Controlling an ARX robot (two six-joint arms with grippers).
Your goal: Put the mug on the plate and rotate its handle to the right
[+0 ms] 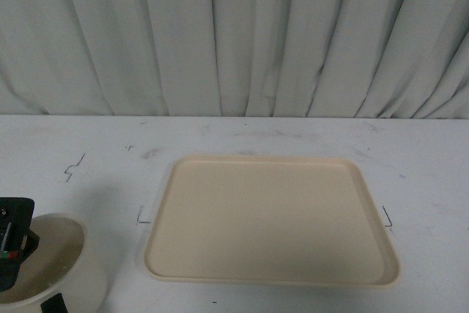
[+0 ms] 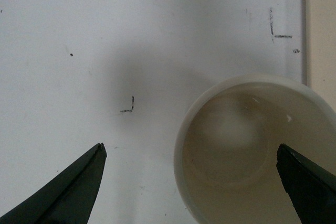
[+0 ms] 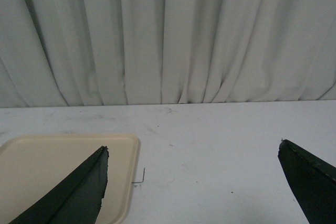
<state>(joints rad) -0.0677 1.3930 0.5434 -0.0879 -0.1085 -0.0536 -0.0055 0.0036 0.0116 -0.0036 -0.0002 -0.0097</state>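
Note:
The white mug [image 1: 55,262] stands on the table at the near left, left of the beige plate [image 1: 271,218], and is seen from above. Its smiley face is hidden. A small black piece [image 1: 53,303] shows by its near side; I cannot tell if it is the handle. My left gripper [image 1: 16,243] hangs over the mug's left rim, open. In the left wrist view the left gripper [image 2: 190,150] has one finger [image 2: 302,182] over the mug's [image 2: 231,150] inside and the other finger [image 2: 79,182] over bare table. My right gripper [image 3: 192,148] is open and empty above the table, right of the plate [image 3: 52,166].
The white table [image 1: 242,137] carries scuffs and small black corner marks [image 1: 143,218] beside the plate. A grey-white curtain [image 1: 234,34] hangs behind the table's far edge. The plate's edge [image 2: 321,24] shows near the mug in the left wrist view.

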